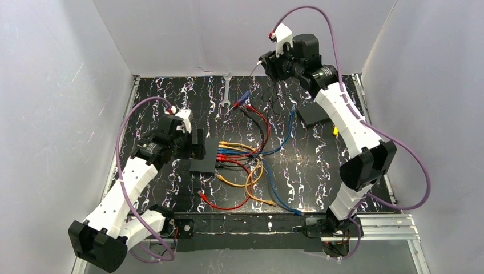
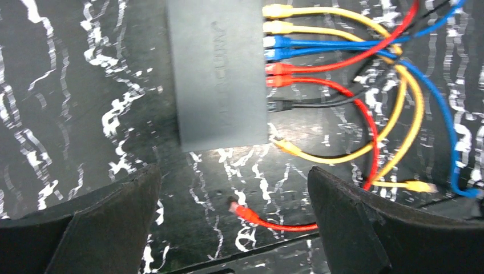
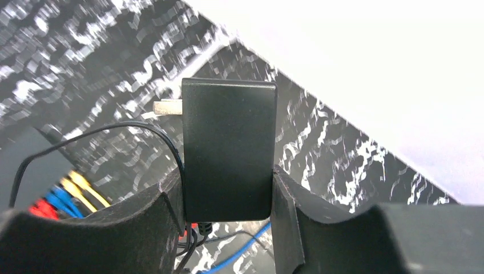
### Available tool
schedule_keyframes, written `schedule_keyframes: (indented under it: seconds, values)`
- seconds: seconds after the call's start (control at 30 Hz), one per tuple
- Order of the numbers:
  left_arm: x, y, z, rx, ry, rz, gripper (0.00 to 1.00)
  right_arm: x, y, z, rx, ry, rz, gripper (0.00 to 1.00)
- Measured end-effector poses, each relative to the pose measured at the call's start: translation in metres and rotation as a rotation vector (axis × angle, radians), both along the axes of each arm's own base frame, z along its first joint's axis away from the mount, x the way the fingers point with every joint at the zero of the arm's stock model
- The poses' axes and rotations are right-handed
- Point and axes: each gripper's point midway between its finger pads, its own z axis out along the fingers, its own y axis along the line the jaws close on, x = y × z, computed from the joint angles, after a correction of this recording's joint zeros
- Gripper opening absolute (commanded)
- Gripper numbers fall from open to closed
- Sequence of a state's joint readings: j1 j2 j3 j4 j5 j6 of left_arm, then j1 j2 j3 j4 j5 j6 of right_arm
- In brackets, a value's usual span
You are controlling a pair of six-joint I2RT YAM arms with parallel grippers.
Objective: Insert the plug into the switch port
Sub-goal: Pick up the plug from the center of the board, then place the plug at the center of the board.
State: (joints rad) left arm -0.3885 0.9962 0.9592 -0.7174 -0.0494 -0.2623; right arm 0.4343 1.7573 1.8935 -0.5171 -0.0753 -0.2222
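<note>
The switch (image 2: 220, 74) is a flat matte-black box on the marbled table, left of centre in the top view (image 1: 202, 155). Several coloured cables sit in the sockets along its right edge. A loose red plug (image 2: 237, 208) lies on the table below the switch, well away from the fingers of my left gripper (image 2: 234, 174). That gripper hangs open well above the table and holds nothing. High at the back of the table, my right gripper (image 3: 228, 177) is shut on a small black power adapter (image 3: 228, 142) with metal prongs (image 3: 168, 107) and a thin black lead.
Loops of red, blue, yellow and black cable (image 1: 257, 165) spread over the table's middle. More loose plugs (image 1: 240, 103) and a wrench (image 1: 226, 91) lie at the back. A plain black slab (image 1: 313, 113) rests under the right arm. White walls close in three sides.
</note>
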Motion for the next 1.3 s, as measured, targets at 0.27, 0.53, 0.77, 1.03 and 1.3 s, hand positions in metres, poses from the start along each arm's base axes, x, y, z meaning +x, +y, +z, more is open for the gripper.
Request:
schedule_keyframes:
  seconds: [0.27,0.53,0.77,1.03,1.3]
  values:
    - [0.008,-0.05,0.03,-0.233,-0.052,-0.129,0.96,-0.036,0.028,0.069,0.174,-0.061,0.002,0.01]
    - [0.02,-0.109,0.073,-0.439,-0.205,-0.25,0.91,-0.061,0.065,0.065,0.273,-0.01,0.043,0.01]
    - [0.035,-0.166,0.058,-0.473,-0.3,-0.354,0.88,-0.086,0.08,0.046,0.321,0.054,0.073,0.01]
    - [0.061,-0.218,0.011,-0.418,-0.343,-0.381,0.85,-0.093,0.081,0.041,0.362,0.07,0.067,0.01]
    - [0.09,-0.247,-0.012,-0.408,-0.439,-0.333,0.79,-0.101,0.083,0.04,0.399,0.079,0.076,0.01]
